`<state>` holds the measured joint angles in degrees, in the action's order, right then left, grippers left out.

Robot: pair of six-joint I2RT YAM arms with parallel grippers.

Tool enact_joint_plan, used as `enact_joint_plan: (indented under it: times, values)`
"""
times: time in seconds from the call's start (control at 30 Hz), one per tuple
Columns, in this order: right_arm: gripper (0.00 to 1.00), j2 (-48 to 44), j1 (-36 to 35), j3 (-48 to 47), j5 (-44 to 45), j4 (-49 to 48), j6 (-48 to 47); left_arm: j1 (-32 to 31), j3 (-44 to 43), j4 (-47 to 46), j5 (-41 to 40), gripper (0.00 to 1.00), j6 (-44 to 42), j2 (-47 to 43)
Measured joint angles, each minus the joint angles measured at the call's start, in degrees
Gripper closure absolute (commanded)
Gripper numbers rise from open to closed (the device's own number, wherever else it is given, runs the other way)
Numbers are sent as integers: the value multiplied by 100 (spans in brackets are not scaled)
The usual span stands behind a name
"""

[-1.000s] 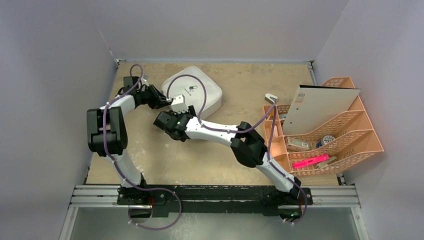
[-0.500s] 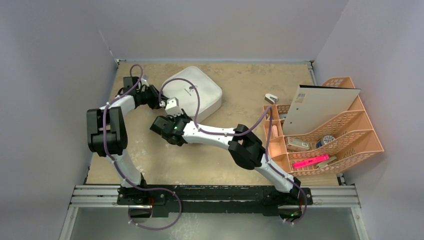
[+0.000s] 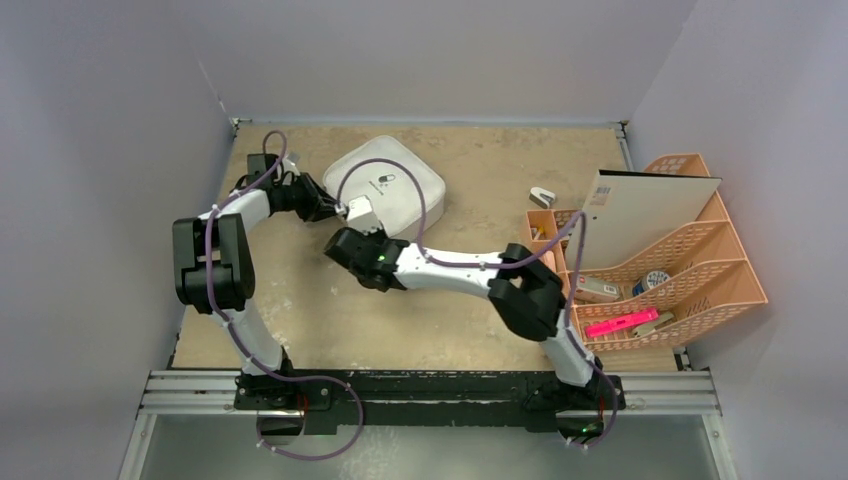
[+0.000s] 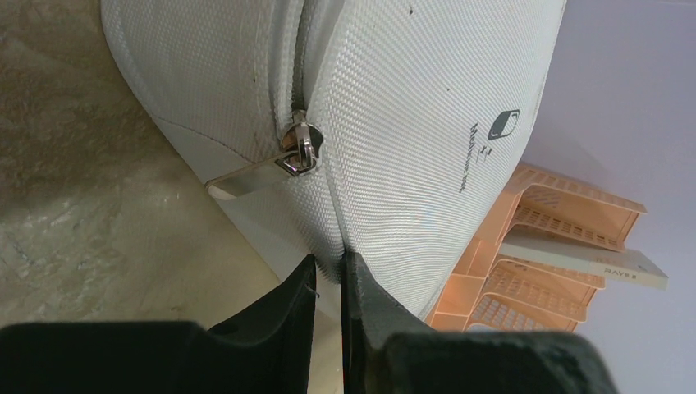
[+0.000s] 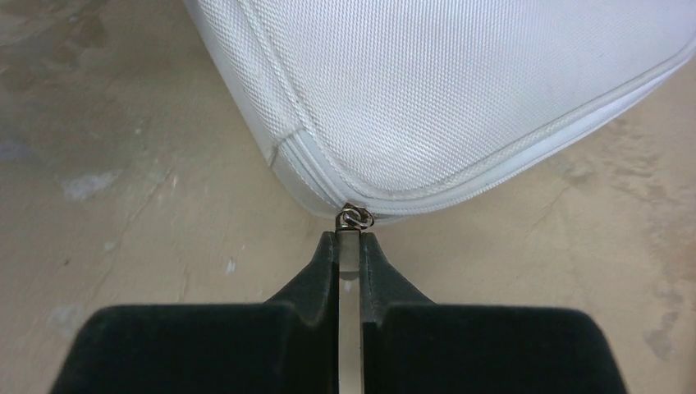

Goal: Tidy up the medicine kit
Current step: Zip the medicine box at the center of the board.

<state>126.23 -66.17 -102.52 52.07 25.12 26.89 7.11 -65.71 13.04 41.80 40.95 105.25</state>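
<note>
The medicine kit [image 3: 392,183] is a white woven zip case lying at the back of the table, with a small pill logo on its lid. My left gripper [image 3: 325,207] meets it from the left. In the left wrist view that gripper [image 4: 328,267] is shut on the medicine kit [image 4: 410,98], pinching its zipper seam just below the slider. My right gripper [image 3: 358,213] is at the case's near-left corner. In the right wrist view it [image 5: 350,243] is shut on the flat zipper pull [image 5: 355,218] at the corner of the medicine kit [image 5: 460,90].
A peach lattice organizer [image 3: 690,275] stands at the right edge, with a white folder [image 3: 645,212] leaning in it and a pink marker [image 3: 620,325] in a lower slot. A small white item [image 3: 542,196] lies on the table beside it. Grey walls close in left, back and right.
My right gripper's jaws have closed on the zipper pull, and the right arm has shifted a little to the right. The left gripper keeps its pinch on the seam.
</note>
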Motion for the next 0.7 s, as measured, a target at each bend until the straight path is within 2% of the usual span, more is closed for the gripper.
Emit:
enact_joint_plan:
  times: [0.1,0.3,0.47,0.7]
  values:
    - [100,-695,188,1012,-846,-787,50,0,-61,236,0,87,-81,0]
    - [100,-1652,929,2428,-2839,-2153,584,0,-236,509,-105,88,-240,31]
    - [100,-1897,1429,3139,-4194,-3193,1095,24,-463,680,-109,88,-313,184]
    - [100,-1926,1836,3665,-5174,-4105,1432,59,-636,824,-195,89,-415,256]
